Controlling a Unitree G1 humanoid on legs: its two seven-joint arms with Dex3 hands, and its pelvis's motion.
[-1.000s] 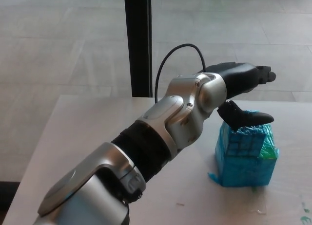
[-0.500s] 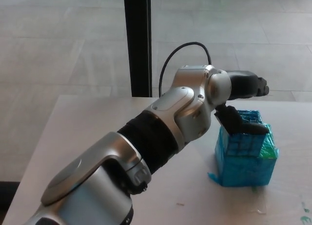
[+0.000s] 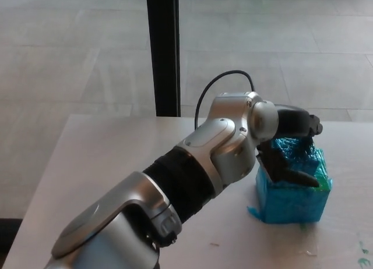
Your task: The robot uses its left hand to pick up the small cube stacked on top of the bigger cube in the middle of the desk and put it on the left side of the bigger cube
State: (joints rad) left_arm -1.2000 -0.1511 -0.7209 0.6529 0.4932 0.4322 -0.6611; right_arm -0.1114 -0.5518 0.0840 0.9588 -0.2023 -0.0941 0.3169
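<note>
Left robot hand point(image 3: 289, 142) seemingly grips small cube point(image 3: 296, 149) atop bigger cube point(image 3: 291, 196).

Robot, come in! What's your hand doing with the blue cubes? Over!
Left hand on the cubes' top, fingers wrapped around the small cube. Grip unclear. Small cube on big cube, not lifted. Right hand out of view. Nothing in the way.

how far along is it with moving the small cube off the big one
Early stage. Done: the left hand has reached the blue cube stack on the pale desk. In hand: its black fingers straddle the top of the stack, where the small cube should sit; whether they have closed on it is unclear. Left: lifting the small cube and setting it down on the bigger cube's left side.
</note>
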